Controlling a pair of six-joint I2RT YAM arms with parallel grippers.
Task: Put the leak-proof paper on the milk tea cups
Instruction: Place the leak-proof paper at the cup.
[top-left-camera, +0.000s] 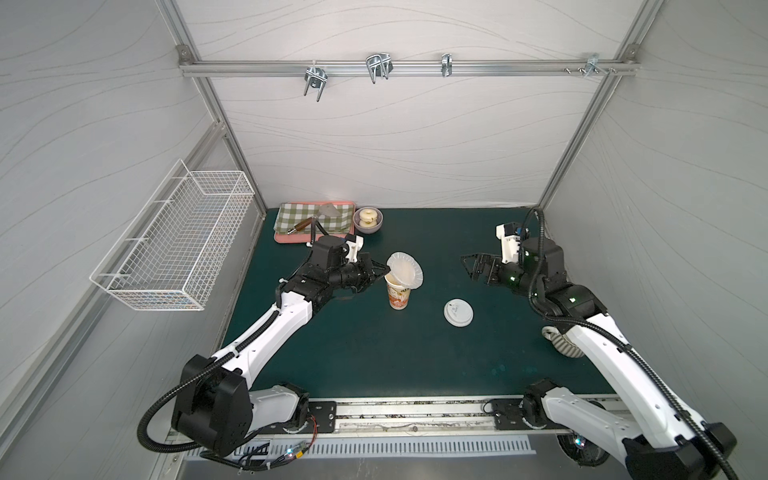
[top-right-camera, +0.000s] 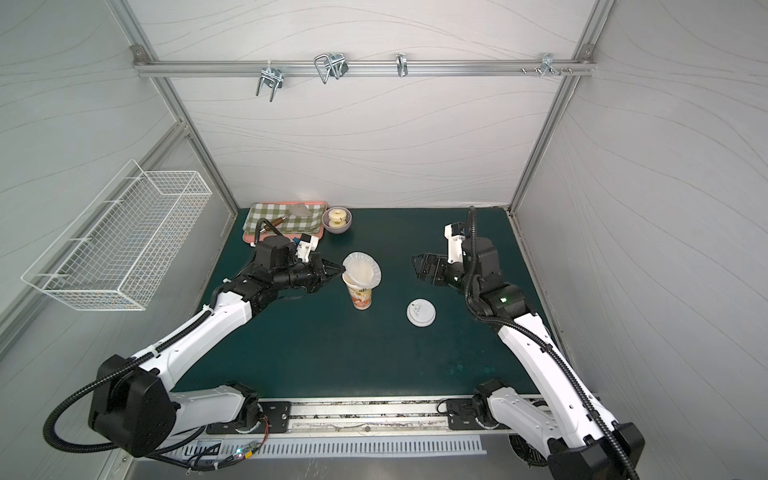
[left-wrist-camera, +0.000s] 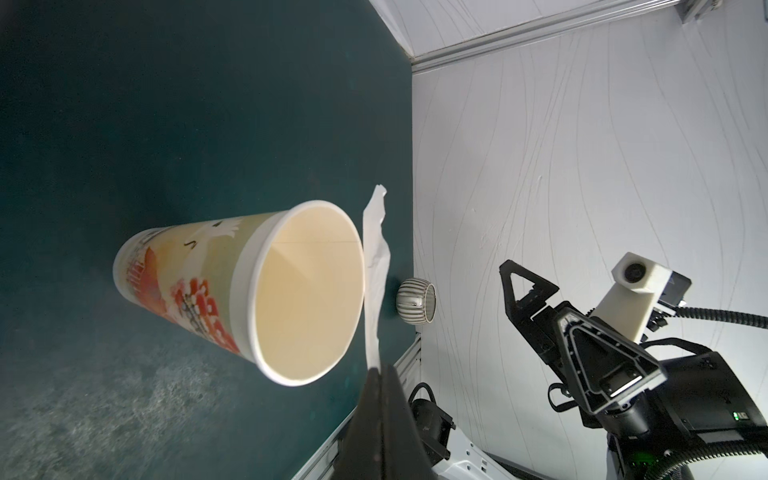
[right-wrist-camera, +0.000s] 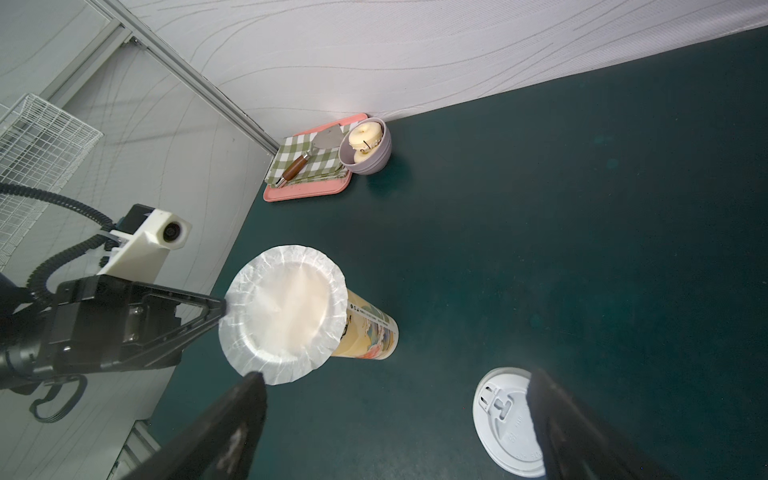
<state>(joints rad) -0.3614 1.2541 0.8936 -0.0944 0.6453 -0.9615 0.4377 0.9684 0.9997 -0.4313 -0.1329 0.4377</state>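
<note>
The milk tea cup (top-left-camera: 400, 298) (top-right-camera: 361, 298) stands upright mid-table, white with orange-red prints, its cream inside open in the left wrist view (left-wrist-camera: 307, 291). The leak-proof paper (top-left-camera: 405, 270) (top-right-camera: 361, 270) (right-wrist-camera: 284, 311), round and scalloped, hangs tilted over the cup's mouth. The left wrist view shows this paper edge-on (left-wrist-camera: 376, 270) right beside the rim; I cannot tell whether it touches. My left gripper (top-left-camera: 384, 272) (top-right-camera: 343, 272) (left-wrist-camera: 380, 370) is shut on the paper's edge. My right gripper (top-left-camera: 468, 269) (top-right-camera: 415, 268) (right-wrist-camera: 395, 376) stands open and empty, right of the cup.
A white plastic lid (top-left-camera: 458, 312) (right-wrist-camera: 505, 419) lies flat right of the cup. A grey ribbed mug (top-left-camera: 563, 343) (left-wrist-camera: 415, 305) sits under the right arm. At the back left are a lilac bowl (top-left-camera: 367, 219) and a pink tray (top-left-camera: 286, 240) with a checked cloth. A wire basket (top-left-camera: 174, 241) hangs on the left wall.
</note>
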